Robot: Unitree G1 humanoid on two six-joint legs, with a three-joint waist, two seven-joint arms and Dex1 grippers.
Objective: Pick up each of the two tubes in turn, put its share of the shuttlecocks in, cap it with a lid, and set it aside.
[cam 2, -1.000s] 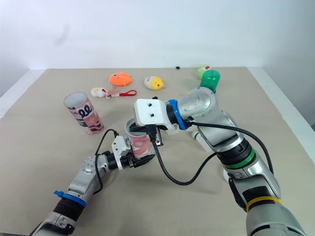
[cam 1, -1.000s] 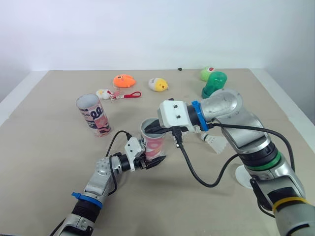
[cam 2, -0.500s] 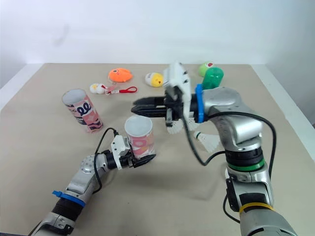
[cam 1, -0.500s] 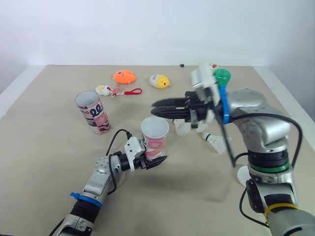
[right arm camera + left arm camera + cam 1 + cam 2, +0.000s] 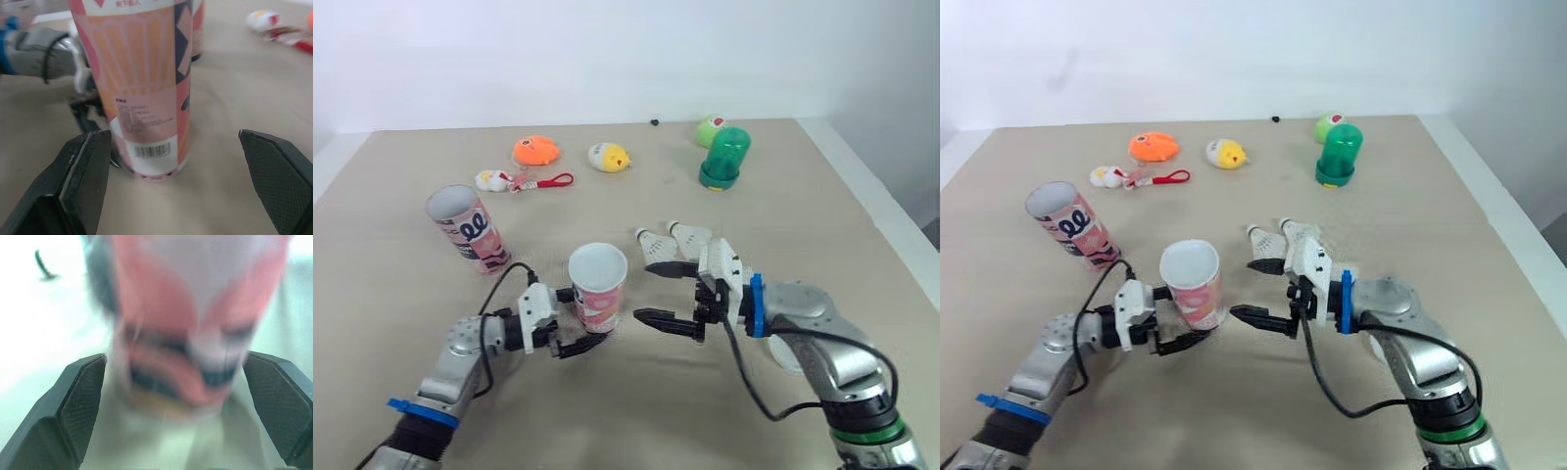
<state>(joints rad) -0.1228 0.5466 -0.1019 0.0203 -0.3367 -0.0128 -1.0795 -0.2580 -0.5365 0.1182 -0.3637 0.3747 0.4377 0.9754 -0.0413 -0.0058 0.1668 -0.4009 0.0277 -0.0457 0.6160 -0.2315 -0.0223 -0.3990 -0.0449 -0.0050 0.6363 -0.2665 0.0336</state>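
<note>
The right gripper (image 5: 644,291) has come away from the mouth of the tube (image 5: 598,289), where it was reaching in a second ago. It swung up and clear, and has now dropped to hang just beside the tube's lower half. Its fingers are spread wide with nothing between them, pointing at the tube's side without touching it. The whole view has also shifted, so the apparent slide of the things at the back is the camera, not the things.

The left gripper (image 5: 579,338) has opened and drawn back a little from the base of the tube. The tube stands upright on the counter (image 5: 783,225) with its open mouth up. What lies inside cannot be told from here.

Just beyond the right gripper, two shuttlecocks (image 5: 651,243) (image 5: 690,235) lie side by side on the counter, near the tube but apart from it. The second tube (image 5: 462,227) stands well off on the robot's left, tilted a little and uncapped.

Judging by the empty, opened right gripper, a drop into the tube has probably just been finished. The two loose shuttlecocks say the filling is not done, but the next reach is most likely for the tube itself. The tube between the grippers has no lid yet.
</note>
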